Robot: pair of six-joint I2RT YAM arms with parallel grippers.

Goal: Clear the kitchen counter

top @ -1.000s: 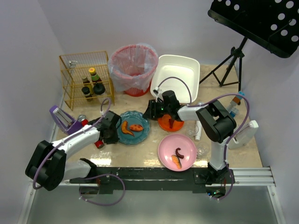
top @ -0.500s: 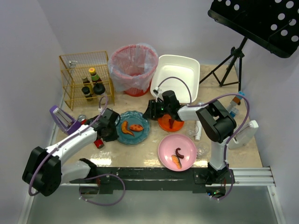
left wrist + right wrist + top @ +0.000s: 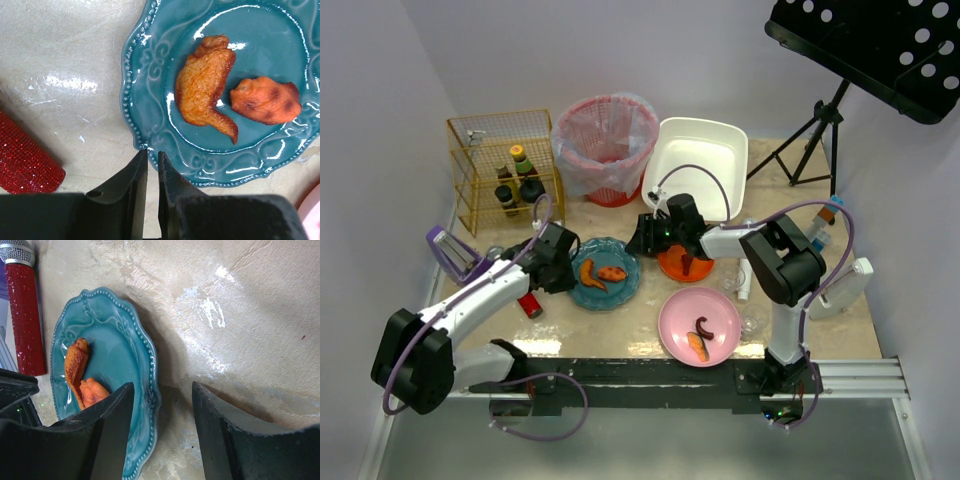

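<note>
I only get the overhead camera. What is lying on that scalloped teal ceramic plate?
Observer: The left wrist view shows a browned chicken wing and a reddish-orange chunk on the teal plate.
Operator: Are the left arm's pincers grabbing it?
Observer: No. The left gripper is nearly shut, its tips at the plate's rim with nothing between them.
Operator: And that red glittery tube?
Observer: The right wrist view shows a silver mesh head on its end, like a microphone's.
</note>
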